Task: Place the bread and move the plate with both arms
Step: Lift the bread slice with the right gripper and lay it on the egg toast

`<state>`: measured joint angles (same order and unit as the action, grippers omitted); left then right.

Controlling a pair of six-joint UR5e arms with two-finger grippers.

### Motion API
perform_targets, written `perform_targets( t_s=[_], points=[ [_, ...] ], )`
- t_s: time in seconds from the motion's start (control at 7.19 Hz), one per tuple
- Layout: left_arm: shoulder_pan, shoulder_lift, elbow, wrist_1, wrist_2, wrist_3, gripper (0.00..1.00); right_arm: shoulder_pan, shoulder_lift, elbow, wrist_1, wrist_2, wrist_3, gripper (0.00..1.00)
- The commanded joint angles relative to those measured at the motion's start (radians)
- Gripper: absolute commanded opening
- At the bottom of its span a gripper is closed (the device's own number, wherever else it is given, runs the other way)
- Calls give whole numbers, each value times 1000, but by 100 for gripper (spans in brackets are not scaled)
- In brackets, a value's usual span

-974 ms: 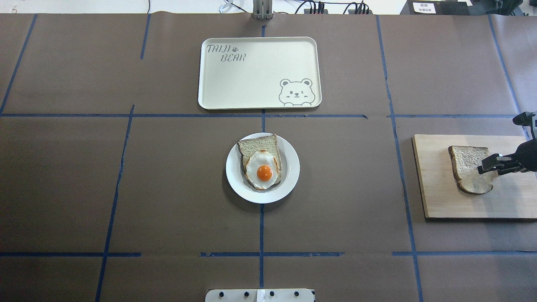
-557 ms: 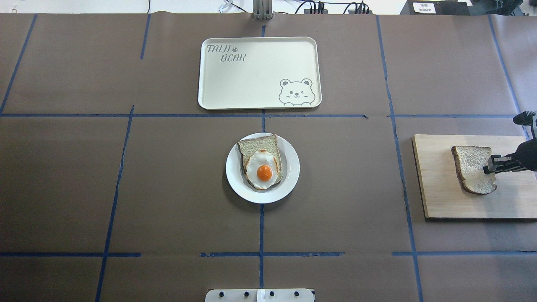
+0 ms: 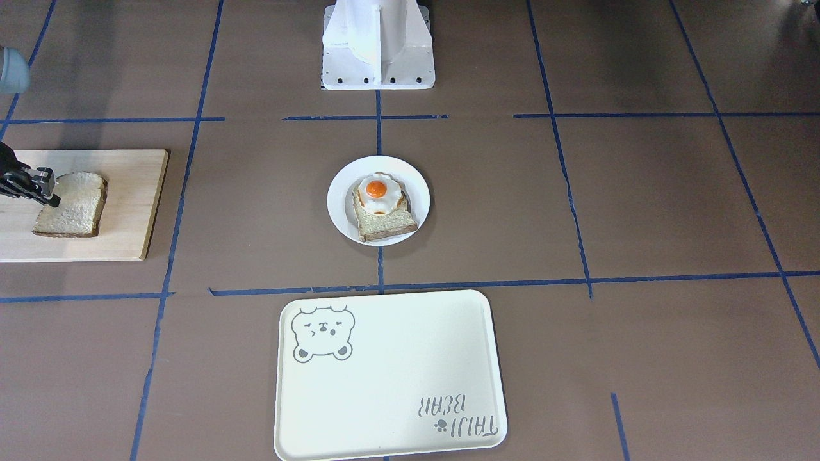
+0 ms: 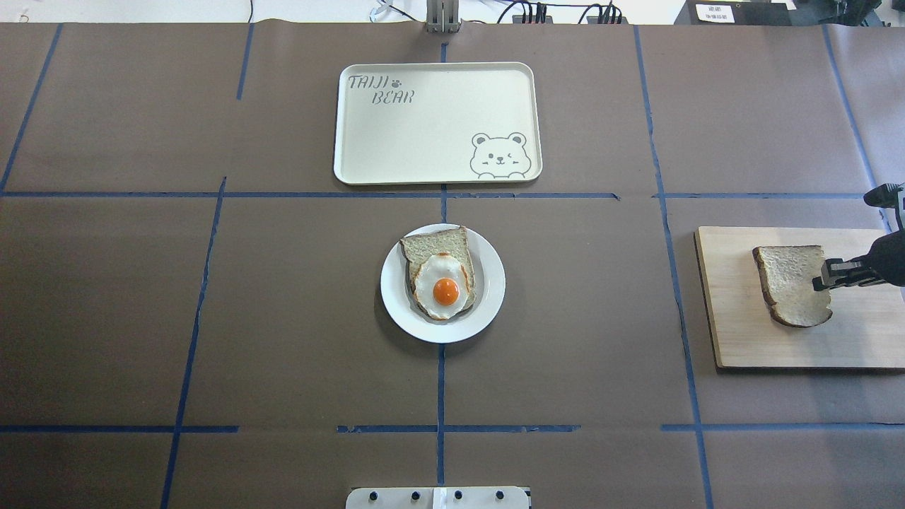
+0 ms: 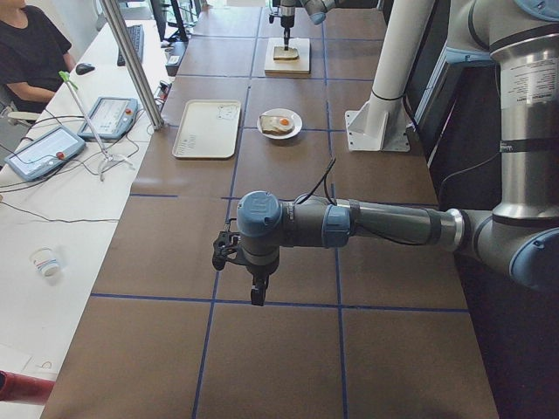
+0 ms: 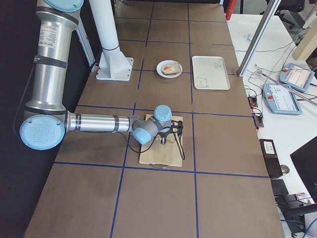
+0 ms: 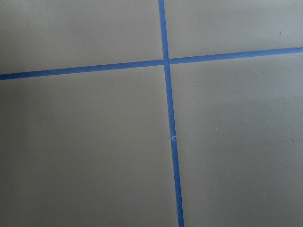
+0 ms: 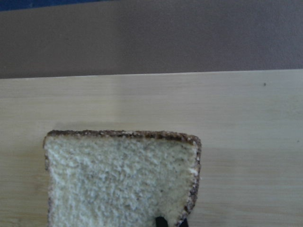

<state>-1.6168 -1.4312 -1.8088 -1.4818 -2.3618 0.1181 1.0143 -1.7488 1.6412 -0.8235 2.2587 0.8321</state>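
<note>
While the right claw pinches its edge, the bread slides back along the board

Closed narrowly on the slice's right-hand edge, as the overhead view shows it, the right claw (image 4: 822,276) has hold of the bread (image 4: 788,283). Its wrist camera catches two dark fingertips at the crust's edge. Against the picture from just over half a second ago, claw and bread have both shifted a little back toward the table's middle. They are now about where they were a full second ago. The bread lies crumb side up on the wooden board (image 4: 735,332), at the robot's right end of the table (image 4: 283,318). Well apart from it, at the centre, the plate (image 4: 488,311) has not moved and carries the egg-topped toast (image 4: 438,246). Beyond the plate the bear tray (image 4: 424,134) lies unchanged. Over the table's other end hangs the left claw (image 5: 256,297), seen only from the side, so I cannot tell whether it is open.
</note>
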Motion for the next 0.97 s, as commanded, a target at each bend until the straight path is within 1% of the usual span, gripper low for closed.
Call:
perform_targets(
  t_s=[0.0,0.14,0.28,0.42,0.56,0.7,0.84],
  points=[
    [0,0,-6,0,1,0,100,3,-11,93,1,16,2,0],
    [0,0,-6,0,1,0,100,24,-8,133,1,63,8,0],
    [0,0,-4,0,1,0,100,49,-2,190,0,90,50,0],
    [0,0,-3,2,1,0,100,50,26,236,1,91,140,0],
    [0,0,-1,8,1,0,100,49,102,247,1,91,241,0],
    [0,0,-4,8,1,0,100,37,220,237,6,93,384,0],
    [0,0,2,8,-1,0,100,6,308,233,6,93,474,0]
  ],
)
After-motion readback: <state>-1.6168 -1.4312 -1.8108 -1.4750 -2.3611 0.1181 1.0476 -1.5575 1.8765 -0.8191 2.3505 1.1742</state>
